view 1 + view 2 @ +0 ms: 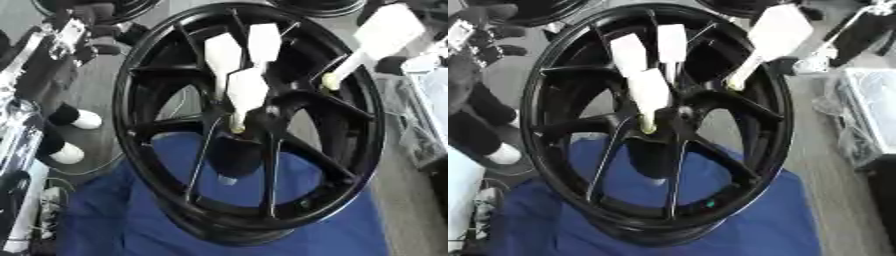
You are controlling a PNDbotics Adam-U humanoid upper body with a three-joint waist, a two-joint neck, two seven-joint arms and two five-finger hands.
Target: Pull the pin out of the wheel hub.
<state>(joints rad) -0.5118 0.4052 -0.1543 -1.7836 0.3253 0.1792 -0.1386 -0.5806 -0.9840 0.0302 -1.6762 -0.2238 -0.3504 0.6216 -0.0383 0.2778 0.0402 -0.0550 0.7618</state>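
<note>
A black spoked wheel (pixel 254 210) lies tilted on a blue cloth (pixel 114 220). Three white pins with flat paddle heads stand close together at its hub (pixel 254 120); the nearest pin (pixel 247 90) ends in a yellowish tip by the hub centre. A fourth white pin (pixel 385 30) slants from the upper right down over the wheel, its yellowish tip (pixel 331 82) in the air above a spoke. My left hand (pixel 92 30) shows as a dark shape with a silver part at the upper left, away from the wheel. A dark shape that may be my right hand (pixel 859 35) shows at the upper right corner, beside the rim.
More black wheels (pixel 96 7) lie at the far edge. A person's dark legs and white shoes (pixel 66 152) stand left of the wheel. Clear plastic wrapping (pixel 868 100) lies on the right, cables (pixel 44 200) at the lower left.
</note>
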